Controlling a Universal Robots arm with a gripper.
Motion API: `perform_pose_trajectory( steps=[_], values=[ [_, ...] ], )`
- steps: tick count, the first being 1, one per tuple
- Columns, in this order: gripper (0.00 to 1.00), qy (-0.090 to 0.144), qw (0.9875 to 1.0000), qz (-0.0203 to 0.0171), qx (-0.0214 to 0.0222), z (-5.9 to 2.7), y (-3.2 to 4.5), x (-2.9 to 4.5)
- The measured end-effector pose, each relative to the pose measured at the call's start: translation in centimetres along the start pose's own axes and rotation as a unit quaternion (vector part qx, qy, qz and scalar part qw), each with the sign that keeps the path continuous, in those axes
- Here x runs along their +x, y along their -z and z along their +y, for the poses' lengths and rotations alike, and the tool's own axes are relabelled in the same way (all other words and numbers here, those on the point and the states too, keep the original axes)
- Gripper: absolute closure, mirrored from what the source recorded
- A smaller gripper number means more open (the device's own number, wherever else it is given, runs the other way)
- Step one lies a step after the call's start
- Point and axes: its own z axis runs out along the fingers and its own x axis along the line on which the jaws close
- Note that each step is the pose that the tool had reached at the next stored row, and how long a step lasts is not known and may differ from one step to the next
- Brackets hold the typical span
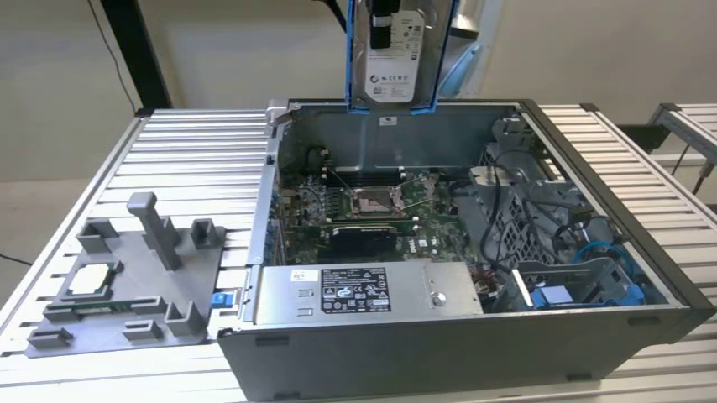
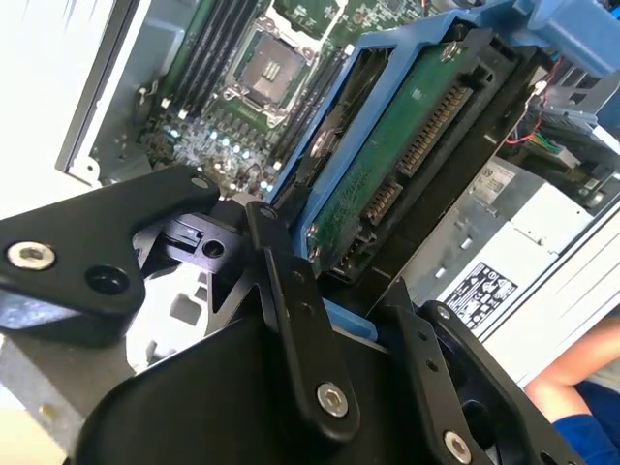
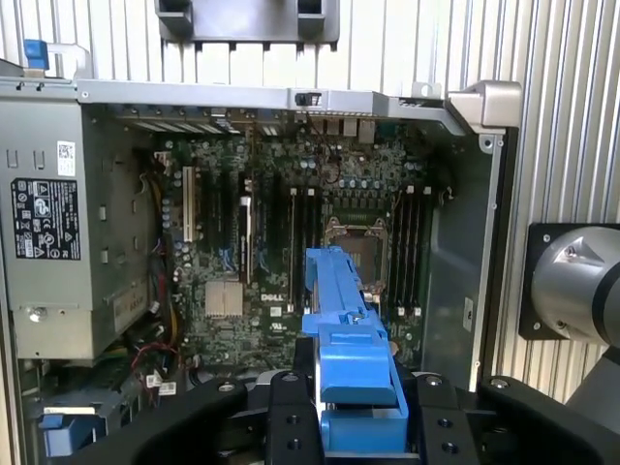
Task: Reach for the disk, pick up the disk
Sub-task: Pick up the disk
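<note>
Hand (image 3: 354, 426) grips disk (image 1: 390, 59) above open case (image 1: 605, 294).

Disk (image 1: 391, 59) silver-grey, white label, blue rails; fingers (image 3: 291, 426) black.

- An open computer case (image 1: 627, 336) lies on its side on the ribbed metal counter (image 1: 191, 159), its interior facing up.
- The green motherboard (image 1: 370, 210) covers the case floor, with an empty CPU socket (image 1: 372, 200) near its middle; the socket also shows in the first wrist view (image 3: 351, 235).
- A silver power supply (image 1: 358, 294) with a black-and-white label sits along the case's near wall.
- A grey plastic fixture (image 1: 123, 294) stands on the counter at the exterior view's left, carrying a small square silver chip (image 1: 92, 280).
- A small blue block (image 1: 220, 298) sits between fixture and case.
</note>
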Motion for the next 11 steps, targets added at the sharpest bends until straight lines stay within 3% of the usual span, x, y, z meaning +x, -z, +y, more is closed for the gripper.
perform_pose_trajectory(
  steps=[11],
  values=[
    [1.00,0.000,1.0000,0.0000,-0.0015,-0.70,0.07,2.27]
  ],
)
